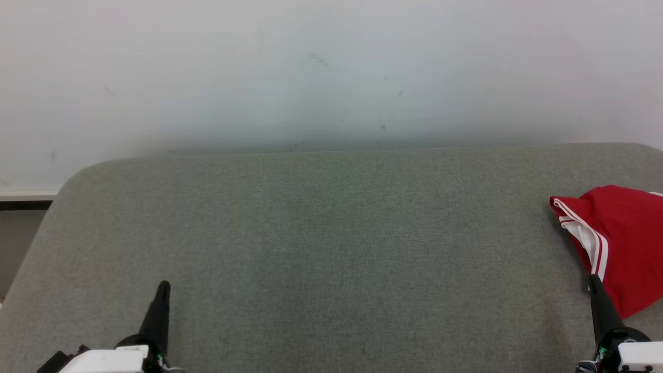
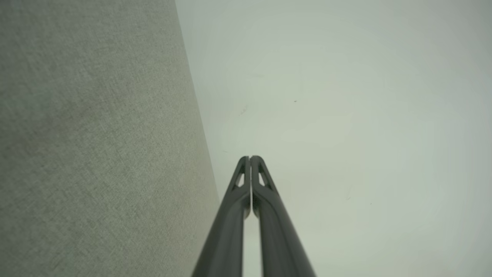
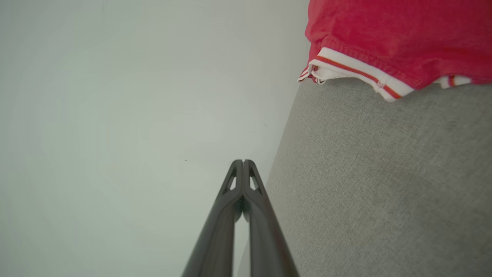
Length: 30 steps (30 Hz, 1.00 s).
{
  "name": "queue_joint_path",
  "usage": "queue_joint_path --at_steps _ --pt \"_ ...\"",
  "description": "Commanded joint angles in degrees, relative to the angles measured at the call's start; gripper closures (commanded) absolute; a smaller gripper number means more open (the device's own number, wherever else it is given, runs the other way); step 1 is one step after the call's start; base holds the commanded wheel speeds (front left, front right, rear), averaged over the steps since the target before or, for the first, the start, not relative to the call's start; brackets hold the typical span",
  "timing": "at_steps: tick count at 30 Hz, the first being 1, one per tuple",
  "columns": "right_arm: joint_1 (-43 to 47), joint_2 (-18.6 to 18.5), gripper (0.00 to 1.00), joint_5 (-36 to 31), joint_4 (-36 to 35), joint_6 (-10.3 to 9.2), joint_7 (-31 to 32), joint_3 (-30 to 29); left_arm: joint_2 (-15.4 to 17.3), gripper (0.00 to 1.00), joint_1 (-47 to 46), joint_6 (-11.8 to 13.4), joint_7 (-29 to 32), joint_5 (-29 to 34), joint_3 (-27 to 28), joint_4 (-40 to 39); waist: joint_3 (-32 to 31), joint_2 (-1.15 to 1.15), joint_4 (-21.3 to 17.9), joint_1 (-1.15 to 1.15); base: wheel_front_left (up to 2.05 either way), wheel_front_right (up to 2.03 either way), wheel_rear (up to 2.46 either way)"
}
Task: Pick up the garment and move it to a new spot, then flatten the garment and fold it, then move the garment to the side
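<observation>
One red garment with white-striped trim lay bunched at the right edge of the grey tabletop. Two pincers, left pincer and right pincer, were pressed tight together and empty, the right near the garment.

1. My head camera looks down across the grey table to the wall.
2. My wrist cameras sight close along that table toward the same wall.
3. Head and right wrist share the garment.
</observation>
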Motion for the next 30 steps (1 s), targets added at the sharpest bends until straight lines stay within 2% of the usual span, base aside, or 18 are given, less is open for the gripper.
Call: queue_joint_path --at_steps 1,15,30 --pt "-0.57 0.05 1.0 1.37 0.08 -0.09 0.41 -0.42 0.46 1.0 -0.52 -0.46 0.36 -1.07 0.27 -0.25 0.01 0.0 0.07 0.0 0.0 0.0 0.0" --pt "-0.83 0.5 1.0 5.8 0.32 -0.1 1.94 -1.38 0.48 1.0 -0.93 -0.56 1.78 -6.41 0.44 -0.16 0.06 0.0 0.81 0.0 0.0 0.0 0.0" --pt "-0.82 0.52 1.0 5.46 0.31 -0.1 1.91 -1.46 0.47 1.0 -0.9 -0.55 1.78 -6.27 0.42 -0.17 0.06 0.0 0.82 0.0 0.0 0.0 0.0"
